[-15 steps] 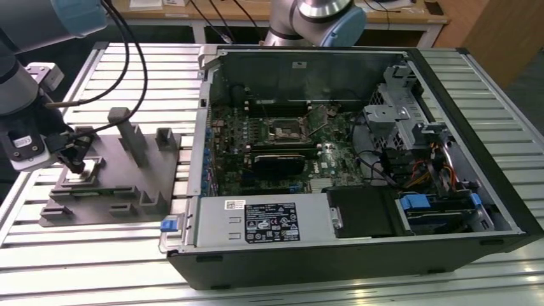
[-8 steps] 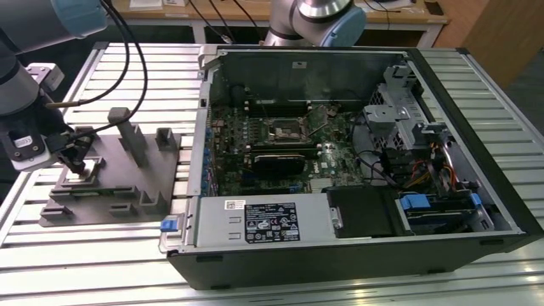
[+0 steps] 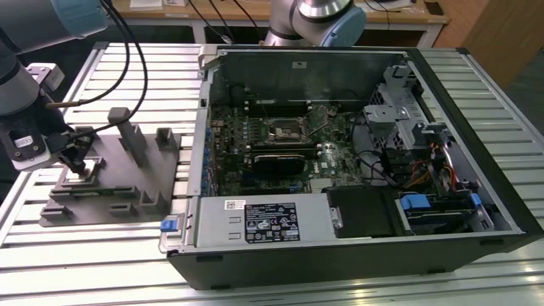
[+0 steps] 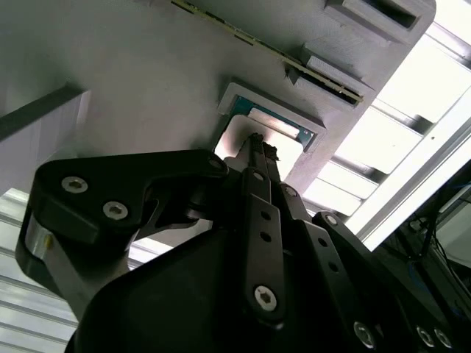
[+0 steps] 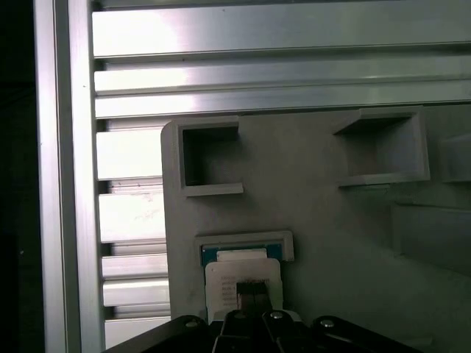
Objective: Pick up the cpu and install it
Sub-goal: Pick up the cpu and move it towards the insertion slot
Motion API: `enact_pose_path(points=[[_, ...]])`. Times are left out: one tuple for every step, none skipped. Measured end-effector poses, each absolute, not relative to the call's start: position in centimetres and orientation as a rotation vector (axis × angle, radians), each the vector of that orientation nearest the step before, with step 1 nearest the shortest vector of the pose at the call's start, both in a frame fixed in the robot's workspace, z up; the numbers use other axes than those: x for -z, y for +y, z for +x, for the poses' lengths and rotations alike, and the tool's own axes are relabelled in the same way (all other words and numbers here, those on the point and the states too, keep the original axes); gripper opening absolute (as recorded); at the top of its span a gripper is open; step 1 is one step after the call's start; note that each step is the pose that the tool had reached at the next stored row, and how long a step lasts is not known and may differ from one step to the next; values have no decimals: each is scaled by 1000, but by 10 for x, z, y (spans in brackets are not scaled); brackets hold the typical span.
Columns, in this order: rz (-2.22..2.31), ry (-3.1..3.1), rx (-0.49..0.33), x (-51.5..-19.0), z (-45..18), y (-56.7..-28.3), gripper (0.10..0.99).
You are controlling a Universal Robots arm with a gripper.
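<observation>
Cpu (image 5: 224, 276) lay flat in shallow pocket of grey fixture (image 5: 316, 220), well apart from case (image 3: 340, 248). Gripper (image 5: 250, 293) stood over it, fingers pinched together, tips at lid's middle, holding nothing. Likely light, stiff and thin, with slick lid and fragile underside. Best held by opposite edges, level.

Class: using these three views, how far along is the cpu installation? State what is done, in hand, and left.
Done: the gripper is at the grey fixture. In hand: its shut tips rest on the pale top of the cpu, which lies flat in its fixture pocket, not lifted. Left: lifting and installing; the motherboard socket in the open computer case looks unfilled.
</observation>
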State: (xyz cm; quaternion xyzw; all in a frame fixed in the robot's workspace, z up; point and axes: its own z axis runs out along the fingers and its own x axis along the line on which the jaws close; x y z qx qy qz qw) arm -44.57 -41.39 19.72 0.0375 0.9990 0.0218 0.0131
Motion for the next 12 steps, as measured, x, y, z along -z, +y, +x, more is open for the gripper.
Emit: enact_pose_path(points=[[117, 3112, -68, -197, -446, -414, 106], [117, 3112, -68, -197, -446, -414, 106], [117, 3112, -68, -197, -446, -414, 106], [117, 3112, -68, -197, -446, -414, 106], [117, 3112, -68, -197, -446, -414, 114], [117, 3112, -68, -197, -446, -414, 165], [117, 3112, -68, -197, -446, -414, 231], [117, 3112, -68, -197, -446, -414, 231], [117, 3112, -68, -197, -446, -414, 290], [117, 3112, -68, -197, -446, -414, 290], [117, 3112, -68, -197, -446, -414, 349], [117, 3112, -68, -197, -446, -414, 408]])
